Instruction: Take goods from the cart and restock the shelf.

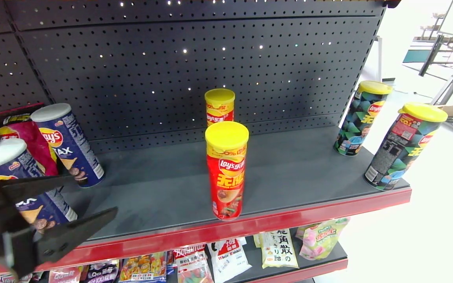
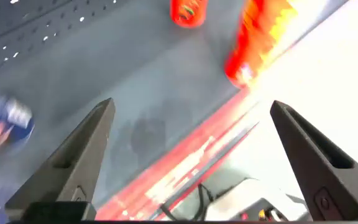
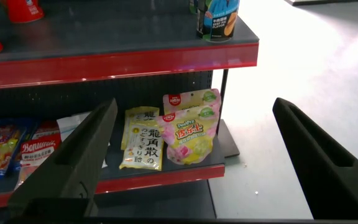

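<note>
Nearest to my head camera, at the lower left, the left tool (image 1: 95,194) hangs over the front left corner of the shelf (image 1: 289,169), its two dark fingers (image 1: 73,228) spread wide apart and gripping nothing. In its own wrist view the left tool (image 2: 190,109) frames the grey deck and the red front lip of the shelf (image 2: 166,180). The right tool (image 3: 196,106) sits lower, likewise fully open, and faces the lower shelf (image 3: 160,177). There a yellow bag (image 3: 143,146) and a pink-and-green bag (image 3: 190,134) stand side by side, overlapping. Along the front edge of the shelf I read three upright cans. The front blue can (image 1: 45,208) is beside the left tool, though I cannot tell whether they touch. The front red can (image 1: 226,173), with a yellow lid, is at the middle. The front green can (image 1: 405,145) is at the right end, close to the corner. Farther back stand the rear blue can (image 1: 67,143), the rear red can (image 1: 219,106) directly behind its twin, and the rear green can (image 1: 362,118). All are upright and well apart from column to column. A magenta bag (image 1: 34,145) is wedged between and behind the two blue cans. The pegboard back (image 1: 171,70) closes the scene behind everything. Below the red lip, the lower shelf (image 1: 328,257) carries the same bags among other snack packets.
</note>
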### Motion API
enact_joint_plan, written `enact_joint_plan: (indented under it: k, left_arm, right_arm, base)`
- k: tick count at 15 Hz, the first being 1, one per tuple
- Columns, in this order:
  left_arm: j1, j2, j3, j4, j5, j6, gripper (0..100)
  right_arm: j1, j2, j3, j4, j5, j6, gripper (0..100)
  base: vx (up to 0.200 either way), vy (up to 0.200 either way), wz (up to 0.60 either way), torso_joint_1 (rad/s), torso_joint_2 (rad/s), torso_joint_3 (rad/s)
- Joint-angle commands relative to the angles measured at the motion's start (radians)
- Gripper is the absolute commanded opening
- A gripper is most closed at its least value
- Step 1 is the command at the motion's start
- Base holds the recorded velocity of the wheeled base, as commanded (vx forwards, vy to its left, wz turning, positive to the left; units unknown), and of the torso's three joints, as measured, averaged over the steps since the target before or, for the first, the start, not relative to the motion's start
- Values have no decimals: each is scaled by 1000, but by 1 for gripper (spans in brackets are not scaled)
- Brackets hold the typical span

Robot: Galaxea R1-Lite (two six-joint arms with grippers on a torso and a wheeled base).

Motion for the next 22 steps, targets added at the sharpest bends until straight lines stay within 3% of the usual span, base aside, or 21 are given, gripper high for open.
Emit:
enact_joint_plan:
  k: [1, 3, 7, 8, 11, 15, 19, 22]
  left_arm:
    - [2, -445, 66, 184, -10, 3, 100]
    - [5, -732, 132, 191, 35, 2, 100]
    - [5, -887, 158, 251, 349, 0, 100]
    - [5, -898, 187, 253, 375, -2, 100]
    - [8, -932, 286, 254, 421, -2, 100]
    - [33, -939, 361, 250, 421, 3, 100]
    - [129, -967, 417, 250, 427, 9, 100]
    - [136, -967, 424, 250, 429, 21, 100]
  right_arm:
    - [0, 1, 0, 0, 1, 0, 100]
    - [0, 1, 0, 0, 1, 0, 100]
    - [0, 1, 0, 0, 1, 0, 100]
    - [0, 1, 0, 0, 1, 0, 100]
    - [0, 1, 0, 0, 1, 0, 100]
    - [0, 1, 0, 0, 2, -2, 100]
    - [0, 1, 0, 0, 2, -5, 100]
    - [0, 1, 0, 0, 2, -3, 100]
  base:
    - [0, 0, 0, 0, 0, 0]
    - [0, 0, 0, 0, 0, 0]
    - [0, 0, 0, 0, 0, 0]
    - [0, 0, 0, 0, 0, 0]
    - [0, 0, 0, 0, 0, 0]
    - [0, 0, 0, 0, 0, 0]
    - [0, 0, 150, 2, 1, 2]
    - [0, 0, 600, 2, 6, 4]
